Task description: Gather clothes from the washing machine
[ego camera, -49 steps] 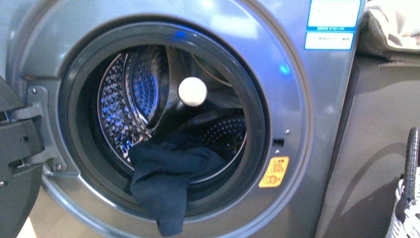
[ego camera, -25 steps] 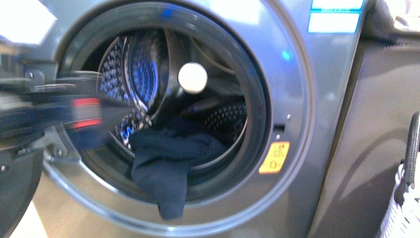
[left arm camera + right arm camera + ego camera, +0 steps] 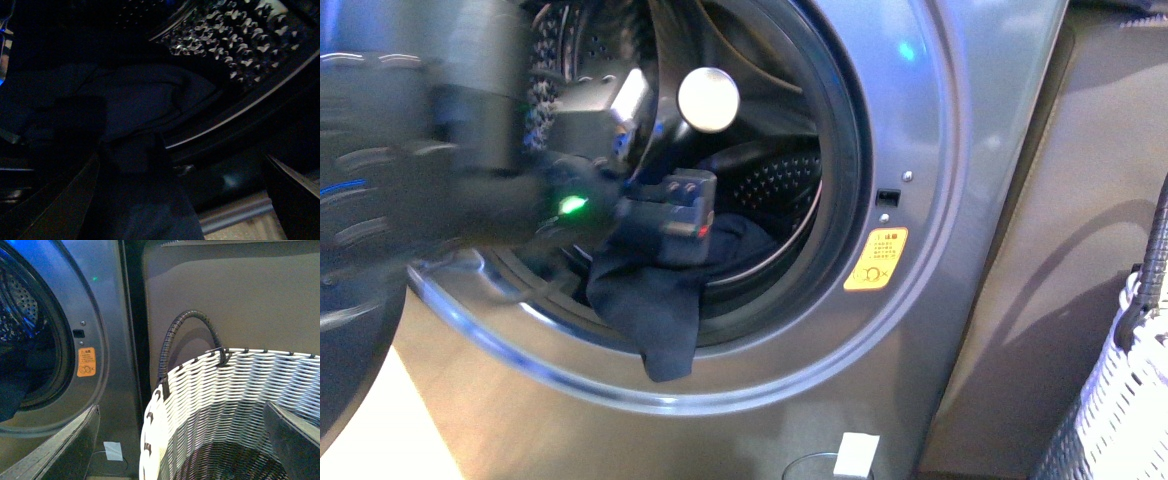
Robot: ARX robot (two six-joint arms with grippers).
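The grey washing machine [image 3: 940, 150] is filling the left of the scene, its porthole gaping and the perforated drum [image 3: 770, 190] shining inside. To its right, the woven basket [image 3: 225, 400] is standing near the machine's side. The dark clothes [image 3: 655, 310] are lying at the drum's near lip, one end hanging out over the door seal. The left gripper [image 3: 182, 162] is hovering at the porthole mouth just above this bundle, fingers spread wide; contact is unclear. The right gripper [image 3: 181, 405] is hanging over the basket, fingers apart and holding nothing. A yellow sticker [image 3: 876, 260] is showing right of the porthole.
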